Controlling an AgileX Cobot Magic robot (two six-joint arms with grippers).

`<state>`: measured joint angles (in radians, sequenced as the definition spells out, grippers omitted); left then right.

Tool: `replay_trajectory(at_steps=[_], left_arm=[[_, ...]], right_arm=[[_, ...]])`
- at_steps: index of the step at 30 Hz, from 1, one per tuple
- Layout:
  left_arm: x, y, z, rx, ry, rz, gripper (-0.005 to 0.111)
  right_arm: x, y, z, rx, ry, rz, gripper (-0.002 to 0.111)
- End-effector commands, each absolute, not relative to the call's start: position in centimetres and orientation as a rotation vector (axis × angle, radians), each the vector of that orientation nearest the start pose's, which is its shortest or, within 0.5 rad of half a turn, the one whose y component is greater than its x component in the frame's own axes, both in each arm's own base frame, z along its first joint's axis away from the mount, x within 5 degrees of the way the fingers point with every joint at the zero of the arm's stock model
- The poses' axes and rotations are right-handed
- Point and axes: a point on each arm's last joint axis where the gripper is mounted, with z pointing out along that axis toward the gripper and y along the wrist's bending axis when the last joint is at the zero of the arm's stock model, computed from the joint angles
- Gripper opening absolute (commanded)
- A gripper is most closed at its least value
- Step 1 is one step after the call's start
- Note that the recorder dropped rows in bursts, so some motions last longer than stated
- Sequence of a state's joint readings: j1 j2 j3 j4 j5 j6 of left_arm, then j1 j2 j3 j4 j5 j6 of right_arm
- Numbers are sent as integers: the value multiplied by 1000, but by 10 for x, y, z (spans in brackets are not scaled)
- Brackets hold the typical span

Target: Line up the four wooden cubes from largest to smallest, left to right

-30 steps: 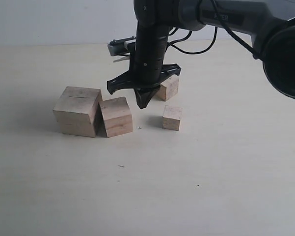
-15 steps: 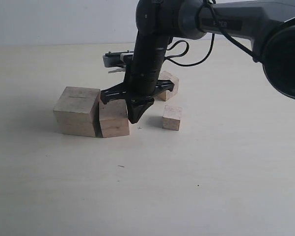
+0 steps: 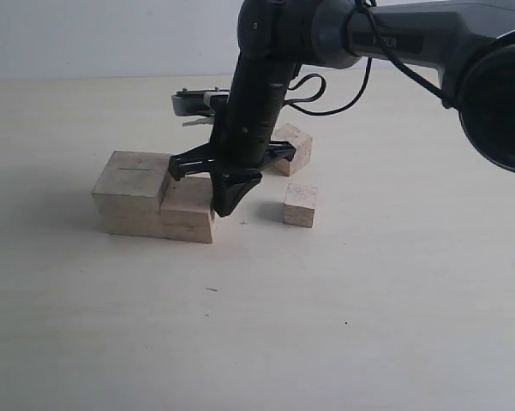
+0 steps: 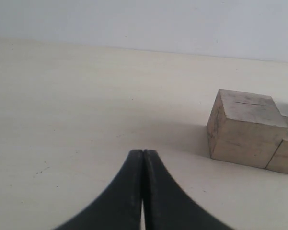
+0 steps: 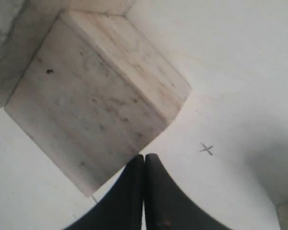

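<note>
**Left gripper**: jaws pressed together, holding nothing. It hangs over bare table, well apart from the blocks, and does not appear in the exterior view.

**Largest cube**: at the left end of the row, upright, with a thin dark crack line on its top.

**Second cube**: immediately to the right of the largest and touching it. The front faces look roughly in line. Whether the seam is fully closed cannot be told.

**Right gripper**: jaws together and empty, tip low at the second cube's right side. The wrist view puts the tip at the block's edge. Contact looks likely but is not certain.

**Third cube**: set back behind the row, partly hidden by the arm.

**Smallest cube**: to the right at the front, apart from the second cube.

**Assessment:** the step in hand appears to be a closed-jaw nudge seating the second cube against the largest.
- The push should stay low and central on the face, as off-centre pressure would twist the block.
- It should stop once the faces meet, so the largest is not shoved.
- The tip should back off sideways before rising.
- The third cube is not yet placed.
</note>
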<state>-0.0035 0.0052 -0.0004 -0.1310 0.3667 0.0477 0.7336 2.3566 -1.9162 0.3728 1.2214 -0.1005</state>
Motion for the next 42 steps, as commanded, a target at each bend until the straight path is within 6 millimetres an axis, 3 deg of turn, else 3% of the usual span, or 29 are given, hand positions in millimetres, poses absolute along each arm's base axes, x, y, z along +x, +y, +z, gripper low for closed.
replay_trajectory(at_steps=[1, 12, 15, 20, 23, 27, 31, 35, 38, 42], left_arm=[[53, -5, 181, -30, 1840, -106, 0], [53, -5, 181, -30, 1840, -106, 0], [53, -5, 181, -30, 1840, -106, 0], [53, -5, 181, -30, 1840, -106, 0], [53, -5, 181, -30, 1840, -106, 0], [53, -5, 181, -30, 1840, -106, 0], [53, -5, 181, -30, 1840, -106, 0], [53, -5, 181, -30, 1840, -106, 0], [53, -5, 181, -30, 1840, -106, 0], [53, -5, 181, -30, 1840, -106, 0]], right_arm=[[334, 342, 147, -1071, 2947, 575, 0], [339, 340, 146, -1100, 2892, 499, 0], [342, 333, 156, -1113, 2868, 384, 0], [345, 321, 195, -1130, 2776, 346, 0], [357, 300, 221, -1163, 2679, 241, 0], [386, 251, 244, -1028, 2666, 131, 0], [407, 215, 248, -935, 2683, 245, 0], [419, 202, 240, -969, 2650, 334, 0], [420, 205, 232, -1049, 2620, 386, 9], [420, 216, 222, -1186, 2537, 508, 40]])
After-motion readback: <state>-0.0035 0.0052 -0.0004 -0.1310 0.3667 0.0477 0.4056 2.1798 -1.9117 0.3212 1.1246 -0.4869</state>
